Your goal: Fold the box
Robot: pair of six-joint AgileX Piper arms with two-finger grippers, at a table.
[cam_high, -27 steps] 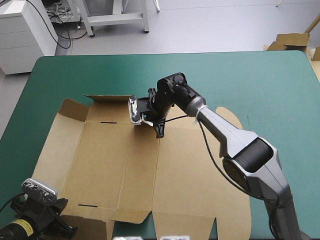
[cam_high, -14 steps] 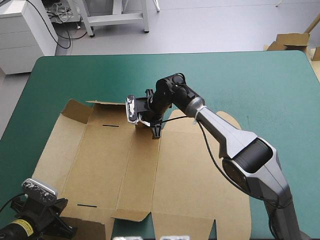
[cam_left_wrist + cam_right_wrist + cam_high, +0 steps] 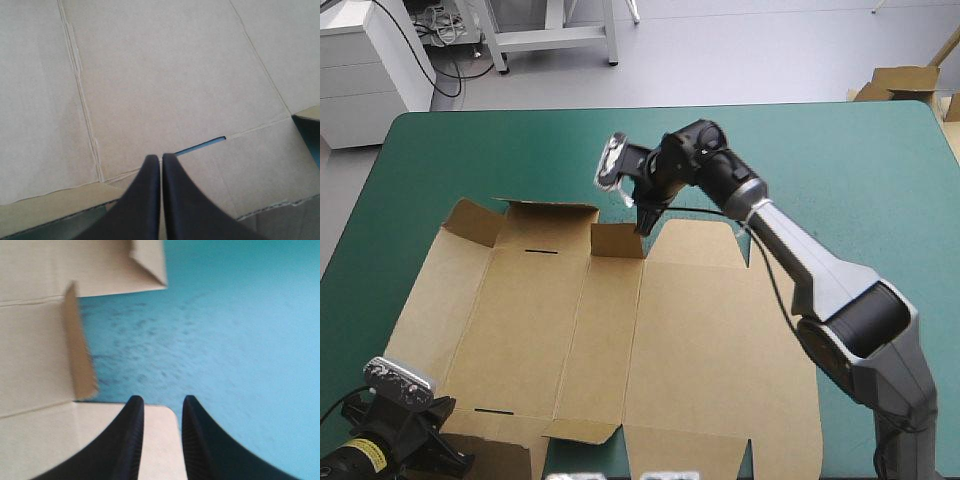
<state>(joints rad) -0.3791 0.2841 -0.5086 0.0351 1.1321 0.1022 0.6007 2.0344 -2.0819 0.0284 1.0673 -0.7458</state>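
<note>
The box (image 3: pixel 620 340) is noted as a brown sheet lying flat on the teal-green tabletop (image 3: pixel 840 170), toward its left side and near edge. No walls are tucked. One small flap (image 3: pixel 618 241) on the far edge is seen standing up. The long far flap (image 3: pixel 545 210) beside it is tilted up a little.

The right pincer (image 3: pixel 642 220) is held over the far edge, just beside the small flap. In the right wrist view its black fingers (image 3: pixel 134 412) are parted by a narrow gap and nothing is gripped. A rounded board edge is seen under them, with the upright flap ahead and off to one side.

The left pincer (image 3: pixel 161 161) is closed to a point and empty. It is poised over the near-left part of the sheet, with a cut slot (image 3: pixel 200 146) just ahead.

The step is judged early: far-edge flaps are being creased upright. For the next move, a neighbouring flap or wall would need to be caught at its edge and turned about its crease. The sheet is likely to slide unless it is pinned by the left pincer.
</note>
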